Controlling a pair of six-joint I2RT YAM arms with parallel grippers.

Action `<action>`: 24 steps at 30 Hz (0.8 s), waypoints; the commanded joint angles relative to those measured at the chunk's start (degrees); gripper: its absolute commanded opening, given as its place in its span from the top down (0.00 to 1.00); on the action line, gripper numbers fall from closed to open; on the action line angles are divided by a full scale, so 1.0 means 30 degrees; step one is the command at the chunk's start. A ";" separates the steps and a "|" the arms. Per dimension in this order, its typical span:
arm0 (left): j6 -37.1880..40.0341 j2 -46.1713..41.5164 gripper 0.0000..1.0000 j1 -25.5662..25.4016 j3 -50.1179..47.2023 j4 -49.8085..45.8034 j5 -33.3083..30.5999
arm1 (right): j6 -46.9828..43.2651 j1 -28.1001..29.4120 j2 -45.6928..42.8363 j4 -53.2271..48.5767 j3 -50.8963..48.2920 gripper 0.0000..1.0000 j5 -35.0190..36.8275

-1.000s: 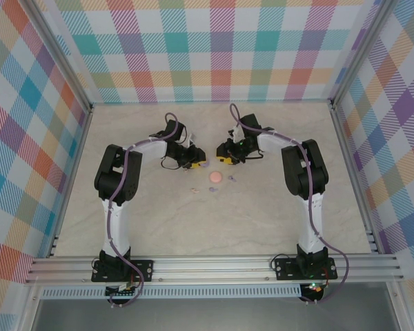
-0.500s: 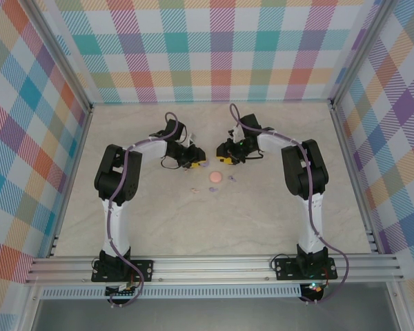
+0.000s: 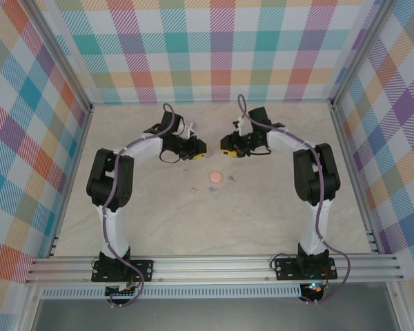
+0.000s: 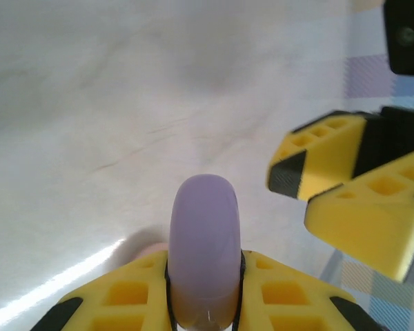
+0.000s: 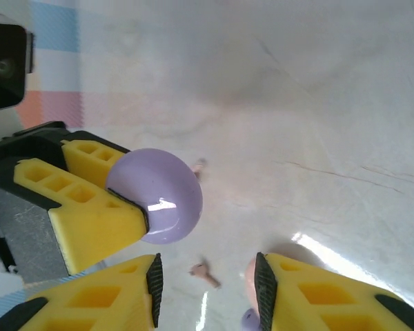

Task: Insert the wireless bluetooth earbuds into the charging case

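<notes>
Purple disc (image 4: 207, 241) is clamped edge-on in the left tool (image 3: 201, 149), above the tabletop (image 3: 262, 214). Right tool (image 5: 207, 269) has its jaws apart, empty, facing the disc at close range. Buds (image 3: 193, 189) lie loose by the pink disc (image 3: 214, 177), base-side of both tools. Both pink buds sit left of the pink disc, so I'd say the left arm is nearer. Bud axis is too small to read. Walls are well apart from everything, plenty of room.

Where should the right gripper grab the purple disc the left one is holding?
Probably the purple disc's free half, jutting past the left gripper's fingers; come from opposite them, pinching its two broad faces, since the rim is rounded.
</notes>
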 commanded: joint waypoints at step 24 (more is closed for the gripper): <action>0.5760 -0.5395 0.86 -0.0551 0.2010 -0.2501 0.6846 | -0.7358 -0.0003 -0.4816 -0.2914 0.1649 0.54 -0.9563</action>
